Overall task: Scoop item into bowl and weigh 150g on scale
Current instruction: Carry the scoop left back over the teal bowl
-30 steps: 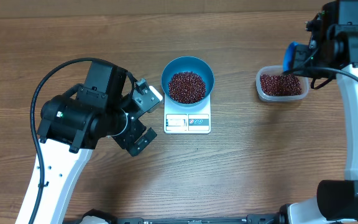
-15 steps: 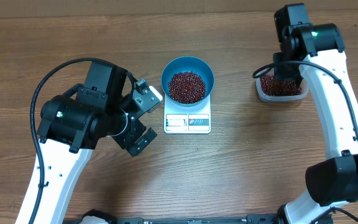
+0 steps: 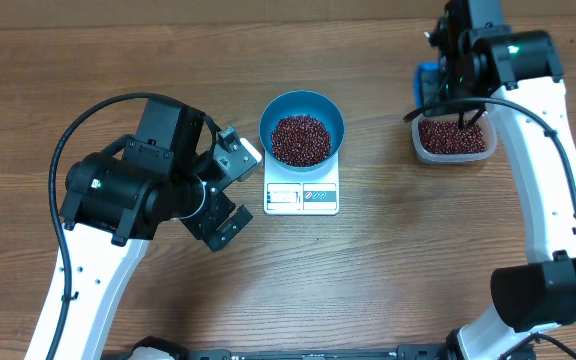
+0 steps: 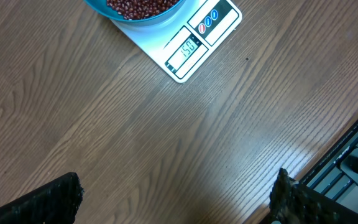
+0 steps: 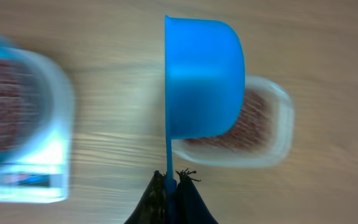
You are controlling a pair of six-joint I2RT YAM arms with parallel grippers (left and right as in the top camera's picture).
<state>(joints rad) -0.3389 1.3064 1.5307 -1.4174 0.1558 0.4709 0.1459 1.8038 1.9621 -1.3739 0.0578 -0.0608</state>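
On the scale (image 3: 301,196), the bowl (image 3: 337,125) of beans (image 3: 301,139) shows less than the weight we want, so we add more. The right jaws pinch the scoop (image 5: 204,78) by its handle near the tub (image 3: 455,159); we should lower it slowly. The left jaws spread wide, holding nothing.

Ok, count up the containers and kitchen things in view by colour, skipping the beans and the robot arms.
Blue: 2, the bowl and the scoop
White: 1, the scale
Clear: 1, the tub
Total: 4
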